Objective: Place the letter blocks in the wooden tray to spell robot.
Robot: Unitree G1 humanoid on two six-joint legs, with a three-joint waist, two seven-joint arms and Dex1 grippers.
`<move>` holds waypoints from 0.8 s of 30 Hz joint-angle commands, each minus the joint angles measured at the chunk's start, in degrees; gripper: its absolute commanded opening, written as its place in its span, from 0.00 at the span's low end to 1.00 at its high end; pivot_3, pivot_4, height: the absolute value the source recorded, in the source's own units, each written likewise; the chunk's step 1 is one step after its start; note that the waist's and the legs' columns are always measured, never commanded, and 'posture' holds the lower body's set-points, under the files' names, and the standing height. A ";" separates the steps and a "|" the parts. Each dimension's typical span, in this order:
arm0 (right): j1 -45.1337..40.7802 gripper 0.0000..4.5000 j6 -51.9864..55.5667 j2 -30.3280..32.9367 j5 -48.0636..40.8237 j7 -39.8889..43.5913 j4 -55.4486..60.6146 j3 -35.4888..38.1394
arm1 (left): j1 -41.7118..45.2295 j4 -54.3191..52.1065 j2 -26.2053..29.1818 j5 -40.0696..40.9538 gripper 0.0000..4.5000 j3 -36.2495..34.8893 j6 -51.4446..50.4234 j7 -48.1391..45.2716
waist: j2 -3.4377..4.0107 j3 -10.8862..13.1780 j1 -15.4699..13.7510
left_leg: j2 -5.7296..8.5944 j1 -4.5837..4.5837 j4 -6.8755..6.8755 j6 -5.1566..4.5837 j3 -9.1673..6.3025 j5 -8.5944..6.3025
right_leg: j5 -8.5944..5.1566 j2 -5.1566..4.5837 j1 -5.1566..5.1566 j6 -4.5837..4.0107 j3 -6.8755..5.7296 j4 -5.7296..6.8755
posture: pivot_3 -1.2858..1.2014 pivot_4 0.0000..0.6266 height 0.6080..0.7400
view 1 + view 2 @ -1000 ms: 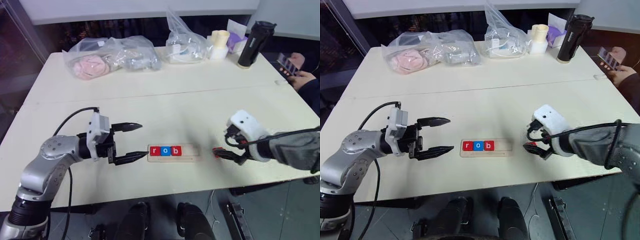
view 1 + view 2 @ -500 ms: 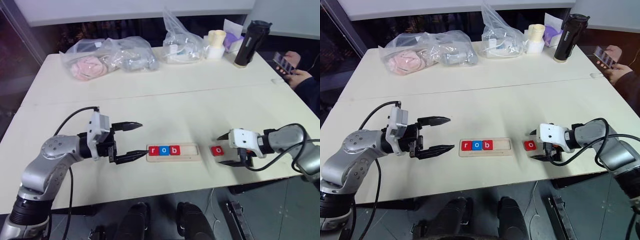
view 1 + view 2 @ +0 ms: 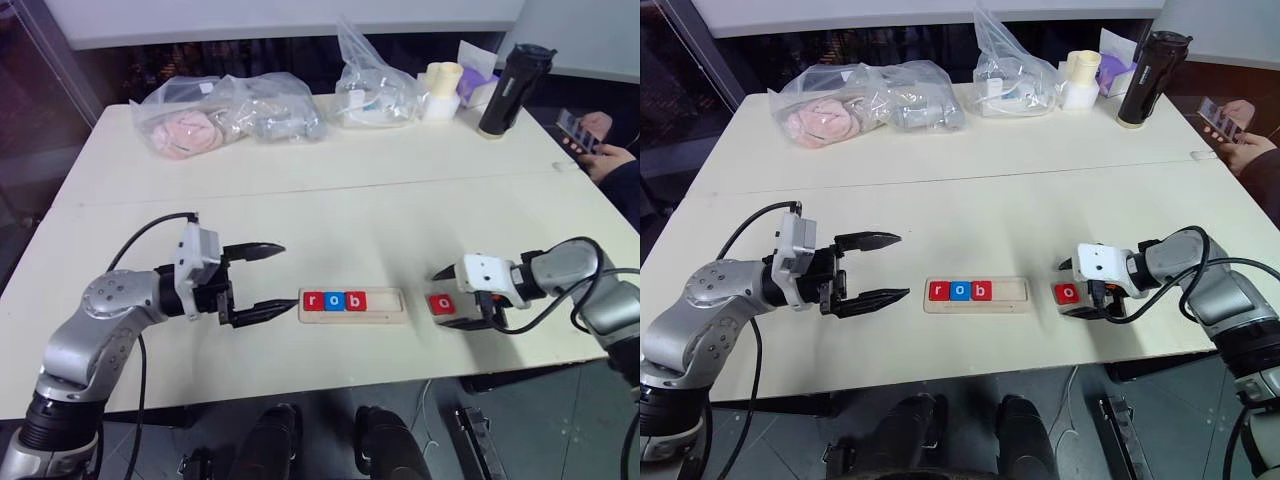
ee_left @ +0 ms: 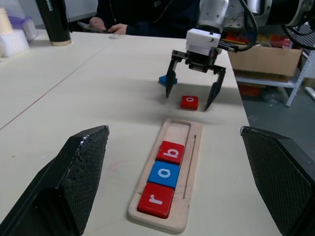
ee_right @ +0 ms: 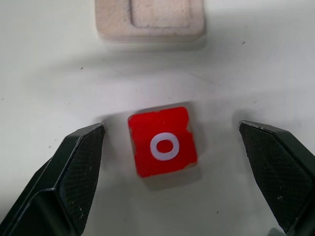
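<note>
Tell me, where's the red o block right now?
The red o block lies on the table right of the wooden tray, between the right gripper's open fingers.

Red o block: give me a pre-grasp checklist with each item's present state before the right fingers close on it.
1. Right gripper open: ok.
2. Red o block between its fingers: ok.
3. Block flat on the table, o facing up: ok.
4. Wooden tray has free slots after r, o, b: ok.
5. Left gripper open, beside the tray's r end: ok.
6. Blue block for the last slot: letter cannot tell.
</note>
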State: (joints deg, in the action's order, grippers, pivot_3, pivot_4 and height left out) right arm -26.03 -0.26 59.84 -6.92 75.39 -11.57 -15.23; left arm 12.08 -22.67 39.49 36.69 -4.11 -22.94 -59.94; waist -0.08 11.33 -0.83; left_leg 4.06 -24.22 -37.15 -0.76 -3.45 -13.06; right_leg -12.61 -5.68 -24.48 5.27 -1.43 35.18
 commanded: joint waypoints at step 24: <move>-6.01 0.24 20.57 -6.77 -4.32 2.34 15.41 1.80 | 1.07 -0.84 -0.71 -1.69 1.00 0.33 2.44 0.87 | 0.00 0.00 -0.01 | -0.04 0.03 -0.01 0.03 -0.02 0.02 | 0.03 0.02 -0.05 -0.02 0.05 0.12 | 0.52 0.24 1.00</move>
State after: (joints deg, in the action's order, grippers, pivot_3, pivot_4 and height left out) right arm -31.96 18.99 53.17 -10.42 77.81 2.18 -13.74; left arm 12.53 -22.59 38.62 35.42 -3.37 -21.66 -59.43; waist -0.09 11.32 -0.84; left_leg 4.02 -24.19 -37.16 -0.73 -3.48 -13.04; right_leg -12.58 -5.66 -24.52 5.24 -1.40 35.30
